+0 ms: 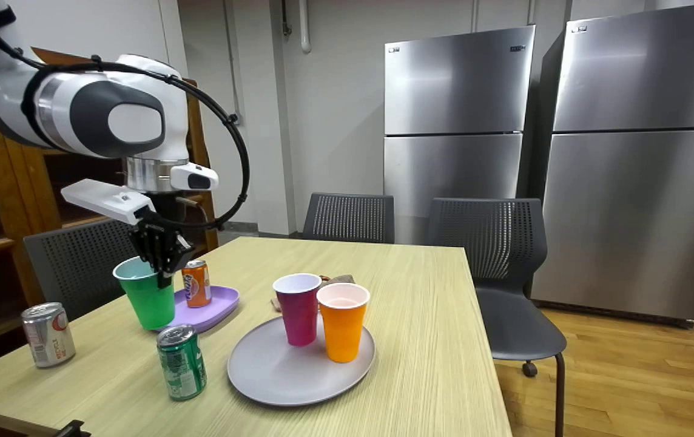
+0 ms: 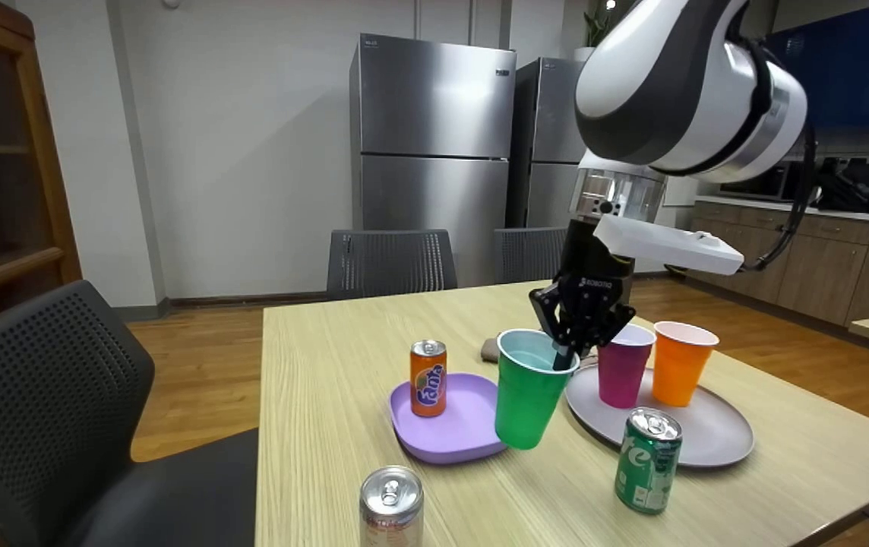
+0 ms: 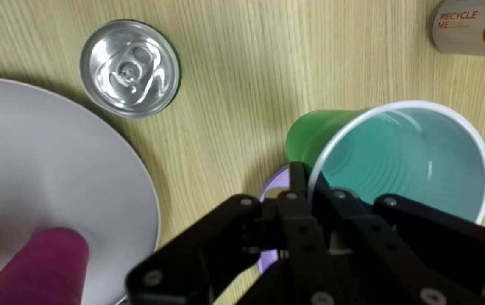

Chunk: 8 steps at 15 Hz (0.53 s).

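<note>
My gripper (image 3: 309, 177) is shut on the rim of a green cup (image 3: 403, 156), one finger inside it and one outside. The cup (image 1: 150, 303) leans, its pale mouth upward, and looks empty. In both exterior views its base overlaps the edge of a purple plate (image 2: 450, 444); whether it touches anything below is unclear. An orange Fanta can (image 2: 428, 380) stands on that plate. Close by are a green Sprite can (image 3: 130, 67) and a silver can (image 3: 471, 29), both upright. The purple plate is mostly hidden behind the gripper in the wrist view.
A round grey plate (image 1: 289, 382) carries a magenta cup (image 1: 298, 309) and an orange cup (image 1: 343, 331). Behind them lies a brownish cloth-like item (image 1: 341, 280). Dark chairs (image 1: 486, 243) surround the wooden table (image 1: 420, 340).
</note>
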Motion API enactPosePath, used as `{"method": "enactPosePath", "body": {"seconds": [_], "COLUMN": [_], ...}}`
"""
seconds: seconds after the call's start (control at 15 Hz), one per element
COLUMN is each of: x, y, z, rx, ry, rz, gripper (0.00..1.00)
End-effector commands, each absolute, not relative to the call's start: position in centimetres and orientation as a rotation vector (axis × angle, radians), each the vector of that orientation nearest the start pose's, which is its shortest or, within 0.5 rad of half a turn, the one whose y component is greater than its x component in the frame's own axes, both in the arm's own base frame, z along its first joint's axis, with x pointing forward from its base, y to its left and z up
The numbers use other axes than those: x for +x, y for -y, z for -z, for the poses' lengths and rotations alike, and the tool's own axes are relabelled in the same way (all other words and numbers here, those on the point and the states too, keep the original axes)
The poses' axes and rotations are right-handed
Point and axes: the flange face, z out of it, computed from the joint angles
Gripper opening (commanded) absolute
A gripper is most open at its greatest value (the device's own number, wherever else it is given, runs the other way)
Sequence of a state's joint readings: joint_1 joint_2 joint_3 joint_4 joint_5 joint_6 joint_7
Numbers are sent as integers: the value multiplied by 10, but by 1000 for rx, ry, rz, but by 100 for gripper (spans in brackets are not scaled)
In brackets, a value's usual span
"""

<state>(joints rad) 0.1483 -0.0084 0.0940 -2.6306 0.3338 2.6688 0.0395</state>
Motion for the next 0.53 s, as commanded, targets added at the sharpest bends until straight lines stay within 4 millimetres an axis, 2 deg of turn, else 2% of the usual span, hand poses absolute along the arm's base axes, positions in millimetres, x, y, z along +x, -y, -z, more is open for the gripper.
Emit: {"method": "enactPosePath", "body": {"seconds": [0.0,0.47], "x": [429,443], "y": [-68,-25], "z": [-261,-262], "rx": [-2950,-2908], "ry": [-181,-303], "rz": [84,113], "gripper": [1,1]}}
